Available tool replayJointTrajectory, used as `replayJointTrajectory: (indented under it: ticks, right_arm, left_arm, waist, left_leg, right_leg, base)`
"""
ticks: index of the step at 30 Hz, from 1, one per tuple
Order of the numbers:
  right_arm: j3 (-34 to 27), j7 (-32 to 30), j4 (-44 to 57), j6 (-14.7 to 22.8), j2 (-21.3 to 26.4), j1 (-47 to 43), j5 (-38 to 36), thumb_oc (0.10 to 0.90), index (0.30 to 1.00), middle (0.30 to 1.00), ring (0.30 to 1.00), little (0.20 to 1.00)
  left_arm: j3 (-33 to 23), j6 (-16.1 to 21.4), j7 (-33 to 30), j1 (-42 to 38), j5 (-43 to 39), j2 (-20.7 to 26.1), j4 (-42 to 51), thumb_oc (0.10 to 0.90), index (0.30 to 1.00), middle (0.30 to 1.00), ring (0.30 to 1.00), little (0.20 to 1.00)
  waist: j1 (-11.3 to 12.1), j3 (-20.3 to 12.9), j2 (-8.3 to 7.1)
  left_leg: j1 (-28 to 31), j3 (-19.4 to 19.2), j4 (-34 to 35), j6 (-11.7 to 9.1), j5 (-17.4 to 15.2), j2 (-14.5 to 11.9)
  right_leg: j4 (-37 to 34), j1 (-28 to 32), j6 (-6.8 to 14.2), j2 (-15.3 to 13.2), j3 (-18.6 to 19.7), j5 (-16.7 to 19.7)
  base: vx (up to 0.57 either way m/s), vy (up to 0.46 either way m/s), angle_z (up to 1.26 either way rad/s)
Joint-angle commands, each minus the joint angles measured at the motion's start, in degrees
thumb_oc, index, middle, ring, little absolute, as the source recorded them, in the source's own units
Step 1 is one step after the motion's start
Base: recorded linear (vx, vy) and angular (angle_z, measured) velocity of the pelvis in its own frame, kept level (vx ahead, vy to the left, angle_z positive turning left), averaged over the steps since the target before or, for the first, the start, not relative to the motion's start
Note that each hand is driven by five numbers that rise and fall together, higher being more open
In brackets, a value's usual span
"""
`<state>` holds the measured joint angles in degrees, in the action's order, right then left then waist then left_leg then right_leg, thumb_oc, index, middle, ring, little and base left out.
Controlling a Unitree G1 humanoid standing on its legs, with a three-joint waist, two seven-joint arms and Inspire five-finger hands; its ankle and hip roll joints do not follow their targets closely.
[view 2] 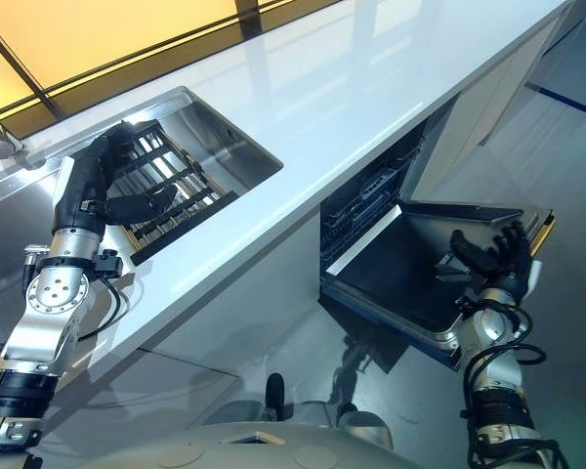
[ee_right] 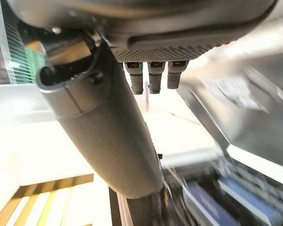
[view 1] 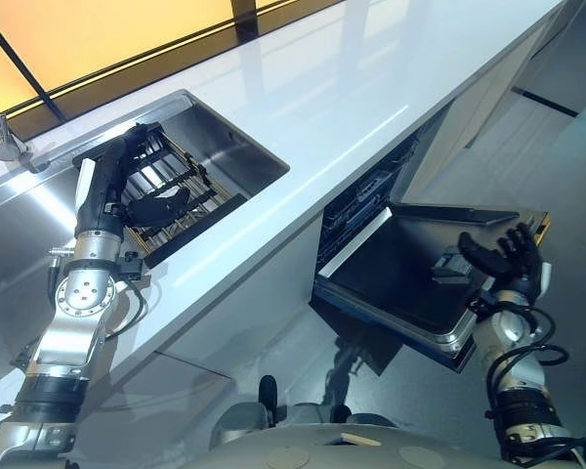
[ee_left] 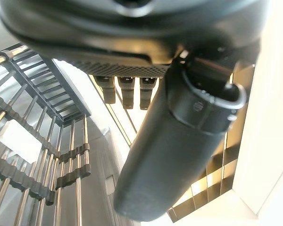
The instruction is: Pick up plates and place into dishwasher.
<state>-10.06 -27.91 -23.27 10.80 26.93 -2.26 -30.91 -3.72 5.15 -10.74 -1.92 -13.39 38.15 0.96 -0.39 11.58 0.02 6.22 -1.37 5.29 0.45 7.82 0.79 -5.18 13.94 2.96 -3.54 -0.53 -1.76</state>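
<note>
Left hand (view 1: 154, 208), dark, fingers extended and relaxed with nothing in its grasp, hovers inside the stainless-steel sink basin (view 1: 236, 149) over the black-and-metal slatted dish rack (view 1: 181, 192) lying within it. Right hand (view 1: 506, 256), fingers spread and empty, is poised above the outer edge of the lowered dark dishwasher door (view 1: 398, 271). Behind that door, the dishwasher's wire rack (view 2: 363, 200) sits beneath the long glossy white countertop (view 1: 352, 88). No plate can be made out on the slats.
</note>
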Motion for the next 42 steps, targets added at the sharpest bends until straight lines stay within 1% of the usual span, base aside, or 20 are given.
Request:
replayJointTrajectory:
  ticks: [1, 4, 6, 8, 9, 11, 12, 13, 15, 18, 20, 22, 24, 26, 29, 32, 35, 37, 40, 42]
  right_arm:
    - [-4.15, -3.32, -0.98, 5.16, 7.79, -4.62, 2.51, 0.8, 0.9, 0.9, 0.9, 0.9]
    - [-5.93, -3.04, -5.68, 3.92, 8.92, -4.05, -0.11, 0.8, 0.9, 0.9, 0.9, 0.9]
    - [-6.25, -2.51, -8.86, 4.33, 9.19, -3.8, -2.16, 0.8, 0.9, 0.9, 0.9, 0.9]
    - [-5.83, -3.96, -11.23, 4.62, 9.85, -4.29, 0.49, 0.8, 0.9, 0.9, 0.9, 0.9]
    - [-5.06, -4.57, -12.08, 5.14, 10.39, -4.87, 0.08, 0.8, 0.9, 0.9, 0.9, 0.9]
    - [-4.07, -4.94, -14.47, 6.94, 11.33, -7.63, -3.59, 0.8, 0.9, 0.9, 0.9, 0.9]
    - [-3.84, -4.63, -15.1, 7.63, 11.43, -8.44, -4.41, 0.8, 0.9, 0.9, 0.9, 0.9]
    - [-2.94, -4.15, -16.07, 8.89, 11.48, -9.62, -4.86, 0.8, 0.9, 0.9, 0.9, 0.9]
    - [-1.29, -3.42, -16.83, 10.19, 11.46, -11.04, -5.19, 0.8, 0.9, 0.9, 0.9, 0.9]
    - [0.36, -0.26, -16.81, 12.51, 11.19, -12.37, -8.34, 0.8, 0.9, 0.9, 0.9, 0.9]
    - [0.79, 3.74, -16.85, 14.29, 11.14, -13.14, -11.81, 0.8, 0.9, 0.9, 0.9, 0.9]
    - [0.79, 5.72, -16.95, 14.8, 11.13, -13.44, -12.55, 0.8, 0.9, 0.9, 0.9, 0.9]
    - [1.22, 6.86, -16.85, 15.63, 11.45, -14.4, -10.66, 0.8, 0.9, 0.9, 0.9, 0.9]
    - [1.75, 9.13, -16.0, 16.22, 11.57, -15.61, -11.77, 0.8, 0.9, 0.9, 0.9, 0.9]
    - [2.25, 17.53, -13.5, 17.41, 10.34, -16.89, -17.52, 0.8, 0.9, 0.9, 0.9, 0.9]
    - [2.1, 27.18, -10.31, 15.1, 8.02, -16.8, -25.21, 0.8, 0.9, 0.9, 0.9, 0.9]
    - [2.89, 35.74, -8.33, 10.57, 6.36, -17.17, -32.1, 0.8, 0.9, 0.9, 0.9, 0.9]
    - [3.77, 38.42, -7.85, 8.42, 6.07, -17.92, -34.06, 0.8, 0.9, 0.9, 0.9, 0.9]
    - [5.29, 44.33, -7.11, 3.15, 5.94, -19.28, -38.17, 0.8, 0.9, 0.9, 0.9, 0.9]
    - [6.94, 51.96, -6.32, -2.26, 5.74, -20.07, -42.9, 0.8, 0.9, 0.9, 0.9, 0.9]
  left_arm:
    - [-1.84, 4.36, -0.31, -5.42, 0.48, 3.98, -0.64, 0.8, 0.9, 0.9, 0.9, 0.9]
    - [-2.57, 4.27, 1.03, -5.52, -0.35, 5.34, -1.24, 0.8, 0.9, 0.9, 0.9, 0.9]
    - [-2.56, 4.42, 1.46, -6.12, -1.0, 6.2, -1.58, 0.8, 0.9, 0.9, 0.9, 0.9]
    - [-2.28, 5.13, 2.0, -7.52, -2.22, 7.16, -1.72, 0.8, 0.9, 0.9, 0.9, 0.9]
    - [-1.92, 5.73, 1.91, -8.72, -2.75, 7.62, -1.75, 0.8, 0.9, 0.9, 0.9, 0.9]
    - [-0.49, 7.97, 0.74, -12.74, -3.37, 8.77, -2.23, 0.8, 0.9, 0.9, 0.9, 0.9]
    - [-0.05, 8.64, 0.44, -14.07, -3.54, 8.97, -2.74, 0.8, 0.9, 0.9, 0.9, 0.9]
    - [0.9, 9.74, -0.45, -15.86, -3.54, 9.11, -3.14, 0.8, 0.9, 0.9, 0.9, 0.9]
    - [2.18, 10.63, -1.69, -17.53, -3.32, 8.82, -2.54, 0.8, 0.9, 0.9, 0.9, 0.9]
    - [3.25, 11.49, -3.52, -18.52, -2.65, 7.67, -1.54, 0.8, 0.9, 0.9, 0.9, 0.9]
    - [3.73, 11.84, -4.65, -18.79, -2.41, 6.45, -1.24, 0.8, 0.9, 0.9, 0.9, 0.9]
    - [3.87, 11.62, -4.85, -18.92, -2.34, 5.98, -1.14, 0.8, 0.9, 0.9, 0.9, 0.9]
    - [3.99, 11.04, -5.84, -19.42, -2.3, 4.82, -0.58, 0.8, 0.9, 0.9, 0.9, 0.9]
    - [4.09, 10.58, -6.81, -19.46, -1.92, 3.89, 0.11, 0.8, 0.9, 0.9, 0.9, 0.9]
    - [4.06, 10.21, -7.97, -19.18, -0.76, 2.44, 0.65, 0.8, 0.9, 0.9, 0.9, 0.9]
    - [3.32, 10.44, -8.13, -18.59, 0.16, 1.22, 0.44, 0.8, 0.9, 0.9, 0.9, 0.9]
    - [3.08, 10.74, -8.35, -18.3, 0.89, 1.1, 0.43, 0.8, 0.9, 0.9, 0.9, 0.9]
    - [2.98, 10.89, -8.29, -18.58, 1.23, 1.29, 0.22, 0.8, 0.9, 0.9, 0.9, 0.9]
    - [2.92, 10.61, -8.31, -18.98, 1.7, 1.97, 0.41, 0.8, 0.9, 0.9, 0.9, 0.9]
    - [2.74, 10.28, -8.09, -19.19, 1.62, 2.36, 0.44, 0.8, 0.9, 0.9, 0.9, 0.9]
  waist:
    - [0.11, -4.28, 0.17]
    - [0.21, -3.29, 0.19]
    - [0.11, -2.18, 0.41]
    - [0.11, -0.6, 0.68]
    - [0.13, 0.73, 0.84]
    - [0.18, 5.23, 1.17]
    - [0.17, 6.3, 1.25]
    - [0.1, 8.47, 1.57]
    - [0.01, 10.84, 2.19]
    - [-0.28, 13.28, 3.11]
    - [-0.66, 14.46, 3.95]
    - [-0.84, 14.78, 4.36]
    - [-1.37, 15.89, 5.44]
    - [-1.77, 16.72, 6.16]
    - [-2.26, 18.2, 6.97]
    - [-2.46, 18.21, 7.37]
    - [-2.33, 18.21, 7.4]
    - [-2.1, 18.21, 7.19]
    - [-1.6, 18.21, 6.8]
    - [-1.07, 18.21, 6.45]
  left_leg:
    - [4.1, -1.0, -0.59, 1.17, -7.64, 1.81]
    - [3.8, -1.25, -1.68, 1.29, -7.82, 1.62]
    - [3.4, -1.1, -3.17, 1.34, -8.6, 1.47]
    - [1.61, -1.06, -5.84, 1.37, -9.07, 1.37]
    - [-0.36, -1.07, -8.33, 1.3, -9.46, 1.4]
    - [-6.21, -0.92, -14.27, 1.08, -10.36, 1.49]
    - [-7.91, -0.83, -15.88, 1.02, -10.6, 1.46]
    - [-10.4, -0.76, -18.24, 0.78, -10.53, 1.19]
    - [-13.78, -0.46, -21.9, 0.43, -10.9, 0.84]
    - [-18.77, 0.25, -26.95, 0.08, -11.66, 0.81]
    - [-21.39, 0.58, -29.35, -0.3, -11.91, 0.93]
    - [-22.26, 0.71, -30.19, -0.44, -12.05, 1.05]
    - [-24.43, 0.65, -32.51, -0.73, -11.57, 1.41]
    - [-26.51, 0.41, -34.43, -0.75, -11.45, 1.87]
    - [-29.1, -0.23, -37.01, -0.7, -11.37, 2.28]
    - [-32.6, -1.07, -39.87, -0.88, -11.07, 2.49]
    - [-35.44, -1.55, -42.49, -0.83, -11.4, 2.44]
    - [-36.88, -1.76, -43.72, -0.78, -11.65, 2.46]
    - [-38.76, -1.8, -46.04, -0.63, -12.88, 2.5]
    - [-39.76, -1.56, -47.31, -0.71, -13.16, 2.53]
  right_leg:
    - [2.96, -5.68, 1.91, 0.6, -2.73, 5.05]
    - [5.82, -6.69, 2.0, 0.41, -3.8, 4.09]
    - [8.15, -7.39, 1.99, 0.24, -4.28, 2.83]
    - [10.85, -9.03, 1.72, 0.13, -4.47, 1.89]
    - [12.67, -10.57, 1.47, 0.03, -4.39, 1.36]
    - [16.93, -14.77, 0.7, -0.25, -4.42, 0.28]
    - [18.18, -16.08, 0.49, -0.34, -4.5, 0.01]
    - [20.09, -17.83, -0.05, -0.49, -4.63, -0.3]
    - [23.16, -20.47, -0.95, -0.68, -4.57, -1.23]
    - [27.45, -24.55, -2.35, -0.97, -4.28, -2.74]
    - [30.1, -27.15, -3.31, -1.03, -3.86, -3.71]
    - [31.06, -28.11, -3.61, -1.05, -3.62, -4.07]
    - [33.26, -30.43, -4.33, -1.13, -3.23, -4.92]
    - [35.3, -32.81, -4.88, -0.98, -2.75, -5.55]
    - [38.02, -35.9, -5.5, -0.77, -2.01, -6.2]
    - [40.58, -39.59, -5.83, -0.68, -1.51, -6.77]
    - [43.0, -42.78, -5.83, -0.96, -1.23, -7.32]
    - [44.02, -44.29, -5.77, -1.05, -1.22, -7.36]
    - [45.91, -46.16, -5.68, -0.98, -1.2, -7.89]
    - [46.54, -46.86, -5.56, -1.02, -1.38, -7.82]
  base:
    - [0.04, -0.104, -0.08]
    - [0.04, -0.129, -0.09]
    - [0.03, -0.141, -0.16]
    - [-0.05, -0.161, -0.17]
    - [-0.23, -0.212, -0.17]
    - [-0.38, -0.212, -0.12]
    - [-0.37, -0.164, 0.02]
    - [-0.27, -0.147, 0.02]
    - [-0.2, -0.125, -0.03]
    - [-0.13, -0.06, -0.09]
    - [-0.07, 0.004, -0.1]
    - [-0.01, 0.014, -0.02]
    - [-0.06, 0.07, -0.14]
    - [-0.07, 0.071, -0.16]
    - [-0.05, 0.063, -0.16]
    - [-0.03, 0.047, -0.09]
    - [-0.02, 0.024, -0.16]
    - [-0.04, 0.015, -0.1]
    - [-0.02, 0.004, -0.06]
    - [-0.01, 0.013, -0.1]
